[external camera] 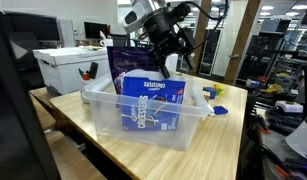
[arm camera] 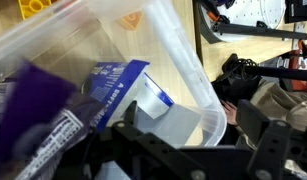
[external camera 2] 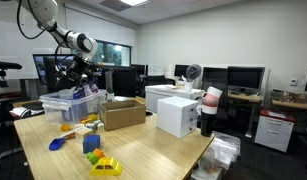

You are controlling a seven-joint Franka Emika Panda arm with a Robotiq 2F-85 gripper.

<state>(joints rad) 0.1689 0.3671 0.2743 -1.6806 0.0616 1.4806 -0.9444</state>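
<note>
step: looks like hover over bin, end effector (external camera: 169,63) released, jaws wide, holding nothing | blue cookie box (external camera: 153,100) upright in clear bin (external camera: 101,113) beside purple bag (external camera: 120,58), near tabletop (external camera: 208,150) end edge | next move, my guess: straight vertical travel, clear of bin rim

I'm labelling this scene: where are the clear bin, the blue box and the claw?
clear bin (external camera: 105,112), exterior view, on its front wall.
blue box (external camera: 153,87), exterior view, on its upper printed face.
claw (external camera: 170,66), exterior view, midway between its fingertips.

clear plastic bin (external camera: 101,115): smooth, slightly glossy; blue cardboard box (external camera: 153,88): glossy print; light wooden bench (external camera: 218,150): matt, smooth grain
</note>
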